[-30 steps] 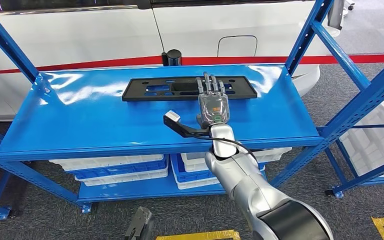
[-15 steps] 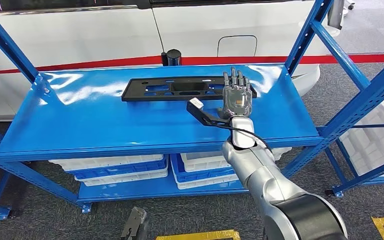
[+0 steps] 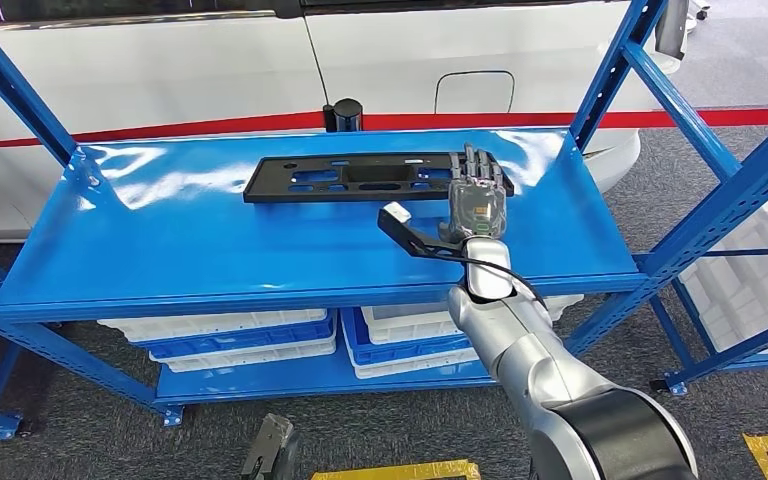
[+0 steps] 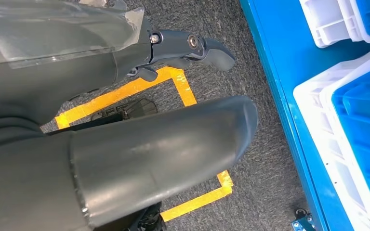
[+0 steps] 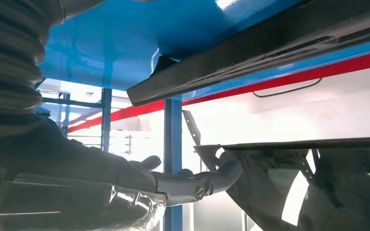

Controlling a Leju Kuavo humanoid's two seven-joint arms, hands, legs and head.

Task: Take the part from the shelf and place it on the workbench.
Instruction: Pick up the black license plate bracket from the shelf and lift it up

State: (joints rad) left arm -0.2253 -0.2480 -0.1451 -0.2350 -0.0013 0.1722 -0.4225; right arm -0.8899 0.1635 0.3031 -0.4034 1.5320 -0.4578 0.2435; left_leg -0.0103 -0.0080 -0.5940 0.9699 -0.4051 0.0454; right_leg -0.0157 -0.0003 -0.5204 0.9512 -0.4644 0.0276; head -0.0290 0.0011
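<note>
Head view: blue metal shelf, glossy painted top with glare patches, slanted blue uprights at its corners. Behind the shelf stands a white vehicle body with a red stripe and a fuel-flap outline. Under the shelf top sit white and blue plastic bins on a lower level. Grey carpet floor around the shelf, with yellow tape marks near the robot.

The part lies flat toward the back of the shelf top: a long, thin black plastic plate, matte, rectangular with several cut-out slots. The right hand is over the part's right end, fingers stretched forward and spread, fingertips on or just above the plate; contact cannot be told. Nothing is held in it. A black bracket with a white tip juts from the wrist over the shelf.

Left wrist view: the left hand hangs over the carpet, thumb out; whether its fingers are curled cannot be told.
</note>
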